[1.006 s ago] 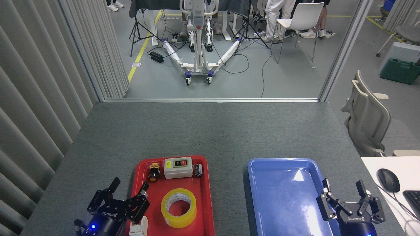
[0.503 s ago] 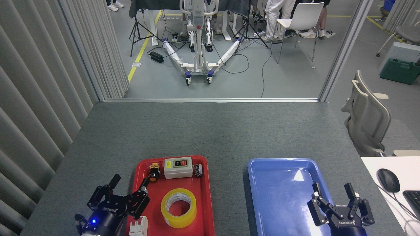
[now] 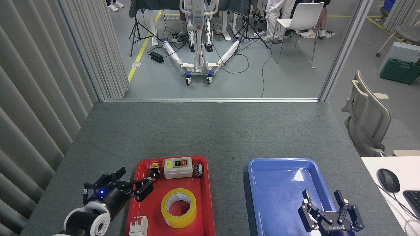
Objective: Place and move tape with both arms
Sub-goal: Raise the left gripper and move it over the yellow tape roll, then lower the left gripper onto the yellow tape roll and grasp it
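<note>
Tape (image 3: 178, 207) lies flat in the red tray (image 3: 206, 183), just right of the left gripper (image 3: 136, 180), whose jaws are spread and empty, like the far-off right gripper (image 3: 323, 198).

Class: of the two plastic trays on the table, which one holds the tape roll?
The red plastic tray, on the left; the yellow tape roll lies in it.

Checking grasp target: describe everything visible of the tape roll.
The tape is a wide roll of translucent yellow packing tape with a white inner core, lying flat with its hole facing up, in the near half of the red tray. Nothing grips or touches it; the left gripper is open to its left, apart from it.
</note>
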`<move>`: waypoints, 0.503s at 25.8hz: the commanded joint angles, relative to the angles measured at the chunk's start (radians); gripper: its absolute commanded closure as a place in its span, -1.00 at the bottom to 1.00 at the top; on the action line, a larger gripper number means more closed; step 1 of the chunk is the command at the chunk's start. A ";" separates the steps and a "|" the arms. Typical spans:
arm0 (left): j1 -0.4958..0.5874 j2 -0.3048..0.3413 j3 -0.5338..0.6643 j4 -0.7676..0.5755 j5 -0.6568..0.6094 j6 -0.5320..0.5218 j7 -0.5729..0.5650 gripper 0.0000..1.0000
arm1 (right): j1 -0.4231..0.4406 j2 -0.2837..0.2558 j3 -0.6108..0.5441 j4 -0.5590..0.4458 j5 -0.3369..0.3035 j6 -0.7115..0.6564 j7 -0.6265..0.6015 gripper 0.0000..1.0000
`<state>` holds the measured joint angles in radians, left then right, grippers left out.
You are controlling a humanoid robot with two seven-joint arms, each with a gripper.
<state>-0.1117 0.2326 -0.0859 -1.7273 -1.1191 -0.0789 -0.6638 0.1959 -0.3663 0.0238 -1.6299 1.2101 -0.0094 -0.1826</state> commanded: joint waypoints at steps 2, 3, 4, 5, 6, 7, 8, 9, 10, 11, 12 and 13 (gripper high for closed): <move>-0.112 -0.010 -0.014 0.000 -0.001 -0.050 -0.353 -0.99 | 0.003 0.007 0.004 -0.001 0.022 0.002 0.005 -1.00; -0.148 -0.007 -0.018 0.002 -0.001 -0.067 -0.428 -0.99 | 0.005 0.007 0.004 -0.001 0.026 0.002 0.008 -1.00; -0.181 -0.009 -0.021 0.014 -0.002 -0.071 -0.510 -0.99 | 0.005 0.007 0.005 0.001 0.031 0.002 0.009 -1.00; -0.210 -0.009 -0.023 0.026 -0.004 -0.071 -0.596 -0.99 | 0.008 0.007 0.005 0.002 0.031 0.002 0.011 -1.00; -0.237 -0.013 -0.023 0.034 -0.004 -0.071 -0.685 -0.99 | 0.011 0.009 0.005 0.004 0.034 0.002 0.017 -1.00; -0.264 -0.015 -0.025 0.045 -0.004 -0.071 -0.781 -0.99 | 0.011 0.010 0.005 0.004 0.040 0.003 0.020 -1.00; -0.295 -0.016 -0.029 0.058 -0.004 -0.071 -0.879 -0.99 | 0.011 0.021 0.005 0.004 0.051 0.003 0.023 -1.00; -0.329 -0.024 -0.049 0.091 -0.004 -0.071 -0.956 -0.99 | 0.013 0.030 0.005 0.002 0.059 0.005 0.025 -1.00; -0.364 -0.041 -0.072 0.137 -0.002 -0.071 -0.994 -0.99 | 0.014 0.035 0.004 -0.001 0.060 0.003 0.025 -1.00; -0.396 -0.062 -0.092 0.192 -0.002 -0.071 -0.994 -0.99 | 0.016 0.036 0.005 0.001 0.062 0.003 0.025 -1.00; -0.416 -0.079 -0.101 0.241 -0.004 -0.071 -0.994 -0.99 | 0.016 0.035 0.005 0.002 0.063 0.003 0.025 -1.00; -0.430 -0.096 -0.104 0.292 -0.007 -0.071 -0.994 -0.99 | 0.016 0.036 0.005 0.004 0.063 0.003 0.026 -1.00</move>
<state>-0.4718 0.1796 -0.1600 -1.5612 -1.1229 -0.1498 -1.5916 0.2096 -0.3361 0.0288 -1.6282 1.2669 -0.0069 -0.1595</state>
